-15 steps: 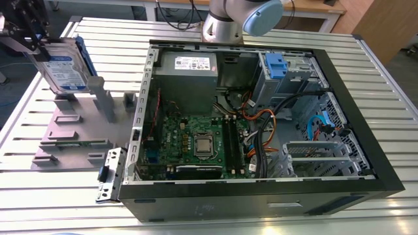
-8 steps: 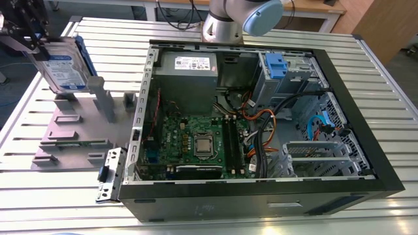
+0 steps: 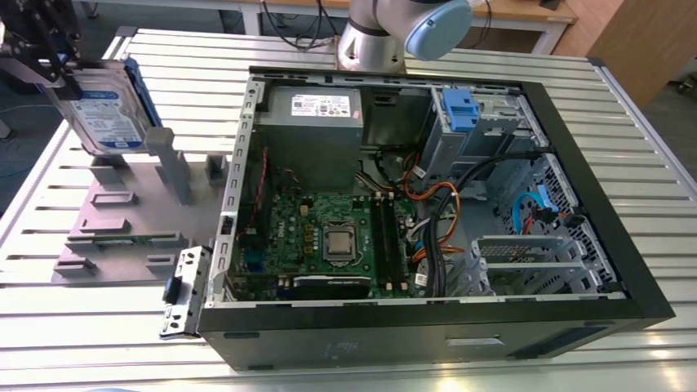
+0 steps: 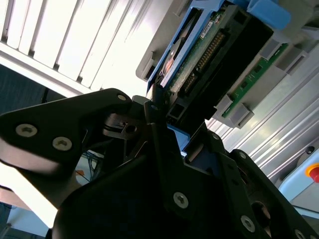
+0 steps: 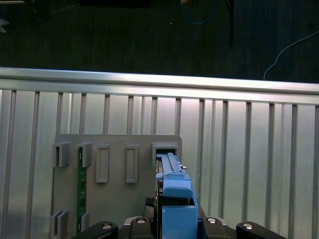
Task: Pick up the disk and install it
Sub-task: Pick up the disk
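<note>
At the exterior view's upper left, the jaws pinch the disk point(image 3: 104, 110) upright over the grey holder point(image 3: 120, 220) on the surface point(image 3: 65, 327).

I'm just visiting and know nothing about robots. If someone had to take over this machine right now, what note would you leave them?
Gripper: shut on the disk, which is held upright on its edge.
Disk: at the exterior view's left, over the grey holder and outside the open computer case. I cannot tell whether it is fully clear of the holder's slot.
Done: the disk is grasped.
Left: the disk is not yet in the case. The blue latch sits at the case's far corner.
</note>
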Robot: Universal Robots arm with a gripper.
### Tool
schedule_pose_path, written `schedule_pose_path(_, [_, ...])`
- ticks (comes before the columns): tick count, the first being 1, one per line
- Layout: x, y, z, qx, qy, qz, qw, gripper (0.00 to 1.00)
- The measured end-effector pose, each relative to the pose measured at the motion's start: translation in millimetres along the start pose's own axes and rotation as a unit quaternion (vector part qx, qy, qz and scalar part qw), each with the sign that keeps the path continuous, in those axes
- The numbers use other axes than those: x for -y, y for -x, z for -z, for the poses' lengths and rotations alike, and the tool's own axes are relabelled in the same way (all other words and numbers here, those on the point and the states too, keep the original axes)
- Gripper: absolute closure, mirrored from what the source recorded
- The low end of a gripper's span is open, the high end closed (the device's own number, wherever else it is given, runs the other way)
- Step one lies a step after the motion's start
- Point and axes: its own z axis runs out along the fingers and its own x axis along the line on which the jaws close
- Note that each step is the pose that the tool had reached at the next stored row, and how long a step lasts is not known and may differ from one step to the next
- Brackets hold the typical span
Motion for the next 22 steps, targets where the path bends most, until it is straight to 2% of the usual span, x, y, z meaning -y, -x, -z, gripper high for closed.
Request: schedule_pose_path(22, [0.0,0.1,5.0,0.0,0.0,0.0,1.0,0.64])
